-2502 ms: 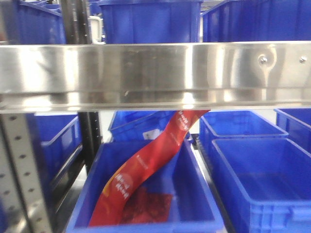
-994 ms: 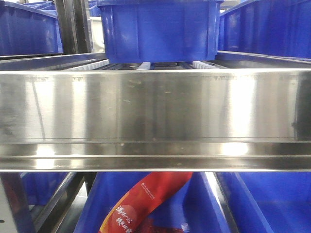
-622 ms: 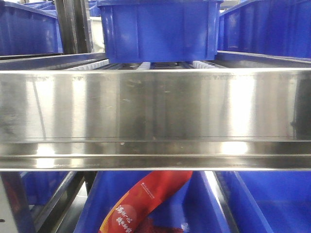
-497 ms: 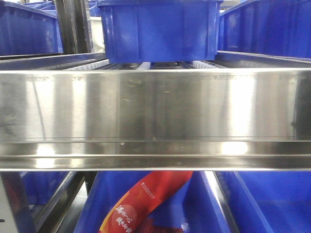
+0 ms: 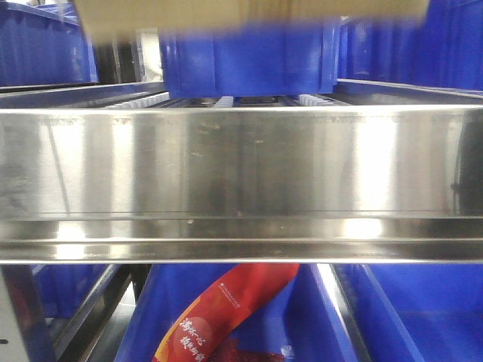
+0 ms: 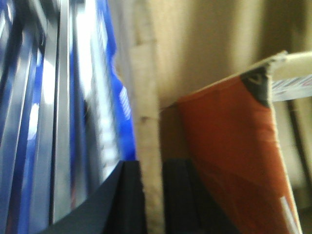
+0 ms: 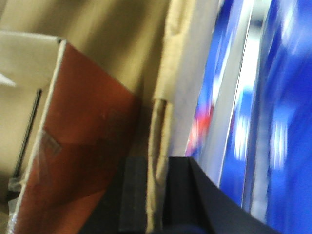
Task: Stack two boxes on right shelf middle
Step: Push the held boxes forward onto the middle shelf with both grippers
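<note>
In the front view, a blurred brown box (image 5: 249,13) is seen along the 12 o'clock edge, above the broad mirror-like front rail of the shelf (image 5: 241,166). Behind the rail, white roller tracks (image 5: 313,99) and a blue bin (image 5: 249,64) are visible; the box is seen in front of the bin's upper part. The box does not touch the shelf. At 6 o'clock, below the rail, a red printed bag (image 5: 226,309) is seen in a lower blue bin (image 5: 317,317).

In the left wrist view, the left gripper (image 6: 151,200) is nearly closed, with 2 dark fingers (image 6: 127,200) pinching an upright cardboard flap (image 6: 146,122) of the plain box between them. At 3 o'clock of the flap, inside the carton, a red-orange printed box (image 6: 234,156) is seen.

In the right wrist view, the right gripper (image 7: 153,195) is likewise clenched on a cardboard flap (image 7: 163,122), with dark fingers (image 7: 132,195) on both sides. The red-orange box (image 7: 83,156) is seen at 9 o'clock of it. The shelf rail (image 7: 234,122) appears blurred at 3 o'clock.
</note>
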`<state>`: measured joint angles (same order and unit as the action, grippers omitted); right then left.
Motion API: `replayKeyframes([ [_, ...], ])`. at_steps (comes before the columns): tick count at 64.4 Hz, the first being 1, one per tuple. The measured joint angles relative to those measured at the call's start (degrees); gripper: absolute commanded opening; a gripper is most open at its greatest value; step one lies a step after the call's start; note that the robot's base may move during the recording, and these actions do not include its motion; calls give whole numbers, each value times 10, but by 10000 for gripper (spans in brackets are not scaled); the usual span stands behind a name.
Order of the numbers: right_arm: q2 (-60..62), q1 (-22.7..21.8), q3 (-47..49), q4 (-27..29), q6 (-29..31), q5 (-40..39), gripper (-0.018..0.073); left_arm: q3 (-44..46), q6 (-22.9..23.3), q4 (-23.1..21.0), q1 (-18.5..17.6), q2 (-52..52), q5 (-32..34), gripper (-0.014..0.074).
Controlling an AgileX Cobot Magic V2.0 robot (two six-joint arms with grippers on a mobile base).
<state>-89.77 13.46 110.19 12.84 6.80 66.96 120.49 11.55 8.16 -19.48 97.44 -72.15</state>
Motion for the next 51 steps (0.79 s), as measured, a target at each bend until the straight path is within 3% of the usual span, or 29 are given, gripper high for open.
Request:
replayKeyframes([
  [10, -58, 0, 0, 0, -1, 16, -125, -22, 0, 6, 0, 34, -4, -111],
  [16, -77, 0, 0, 0, -1, 17, 16, -27, 0, 10, 0, 37, -6, -85],
  [21, -81, 0, 0, 4, -1, 17, 195, -27, 0, 15, 0, 37, -6, 2],
  [27, -79, 0, 0, 11, 1, 15, 423, -27, -4, 21, 1, 37, 2, 195],
  [31, -77, 0, 1, 10, 1, 14, 503, -27, -5, 23, 1, 37, 9, 375],
  [38, -70, 0, 1, 12, 1, 7, 515, -25, -8, 23, 1, 36, 13, 633],
  [45, -53, 0, 2, 12, 1, 0, 464, -22, -9, 23, 1, 34, 13, 551],
  [51, -31, 0, 4, 12, 1, -3, 337, -22, -9, 23, 1, 24, 19, 485],
])
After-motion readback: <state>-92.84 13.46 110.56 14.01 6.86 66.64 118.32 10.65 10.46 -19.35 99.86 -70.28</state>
